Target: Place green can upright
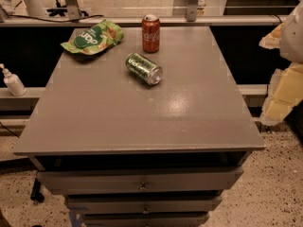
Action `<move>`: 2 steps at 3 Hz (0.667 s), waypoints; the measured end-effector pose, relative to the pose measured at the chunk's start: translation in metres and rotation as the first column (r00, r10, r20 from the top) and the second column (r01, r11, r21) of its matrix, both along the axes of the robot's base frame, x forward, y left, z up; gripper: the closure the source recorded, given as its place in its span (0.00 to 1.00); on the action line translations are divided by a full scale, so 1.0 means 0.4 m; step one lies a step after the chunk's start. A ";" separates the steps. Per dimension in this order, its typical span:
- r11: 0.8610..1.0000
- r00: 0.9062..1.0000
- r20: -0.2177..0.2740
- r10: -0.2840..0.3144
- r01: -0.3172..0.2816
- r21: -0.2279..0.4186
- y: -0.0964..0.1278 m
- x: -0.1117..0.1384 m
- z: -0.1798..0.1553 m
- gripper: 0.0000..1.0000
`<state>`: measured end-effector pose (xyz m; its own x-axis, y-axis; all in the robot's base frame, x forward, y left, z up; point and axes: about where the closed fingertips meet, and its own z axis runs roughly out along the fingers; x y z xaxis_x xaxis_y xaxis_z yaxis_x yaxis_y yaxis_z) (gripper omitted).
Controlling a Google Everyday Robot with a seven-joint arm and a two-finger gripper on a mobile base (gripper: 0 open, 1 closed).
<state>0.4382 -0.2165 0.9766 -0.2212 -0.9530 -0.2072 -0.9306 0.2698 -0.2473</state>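
The green can (144, 68) lies on its side on the grey table top (142, 117), toward the back middle. Its silver end faces front right. My gripper (283, 74) shows as a blurred white and yellow shape at the right edge of the camera view. It is off the table's right side, well away from the can, and holds nothing that I can see.
A red cola can (151, 33) stands upright just behind the green can. A flat green snack bag (93, 37) lies at the back left. A white pump bottle (13, 82) stands on a ledge to the left. Drawers (142, 186) sit under the table top.
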 end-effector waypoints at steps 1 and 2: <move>1.000 1.000 0.000 0.000 0.000 0.000 0.000 0.000 0.000 0.00; 0.999 1.000 -0.015 0.000 0.000 0.048 0.044 0.031 -0.039 0.00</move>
